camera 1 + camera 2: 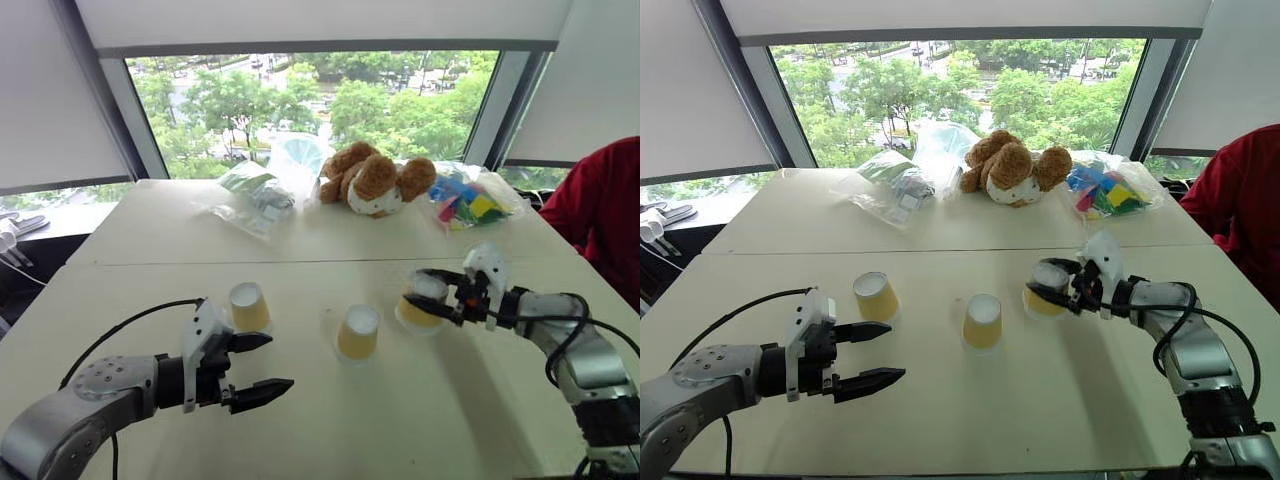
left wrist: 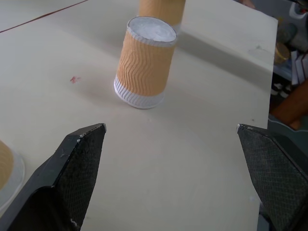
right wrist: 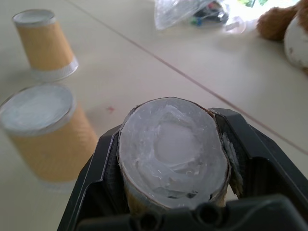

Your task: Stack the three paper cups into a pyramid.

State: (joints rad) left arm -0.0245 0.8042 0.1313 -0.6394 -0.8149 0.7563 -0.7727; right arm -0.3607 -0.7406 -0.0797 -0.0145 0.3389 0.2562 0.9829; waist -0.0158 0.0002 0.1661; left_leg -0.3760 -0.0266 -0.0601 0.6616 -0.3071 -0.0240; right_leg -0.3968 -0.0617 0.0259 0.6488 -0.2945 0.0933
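Gripping one of the three paper cups in my right gripper [image 1: 437, 301], I have its two black fingers clamped on the sides, the cup [image 3: 172, 153] keeping its round shape, its white base facing the wrist camera; this held cup sits at the right of the head view, low over the table [image 1: 300, 420], and I judge it the one meant for the base of the pyramid, beside the middle cup; whether it has left the table I cannot tell. My left gripper [image 1: 258, 367], lower left of the frame, hangs with fingers spread wide and nothing between them, just beside the left cup [image 1: 249, 306]; I take it to be waiting there to take that cup for the top. The middle cup [image 1: 358, 332] stands upside down at the centre of the frame, well apart from the left cup; both rest rim down, which gives flat bases for a cup to sit on, but the gap looks too wide to bridge, so I reckon the held cup must go beside the middle one first. Along the far edge, upper centre, lie a teddy bear [image 1: 377, 180], a clear plastic bag [image 1: 255, 195] and a bag of coloured blocks [image 1: 470, 203], all clear of my reach; a person's red sleeve [image 1: 605, 215] shows at the right edge; nothing stands between the held cup and the others.
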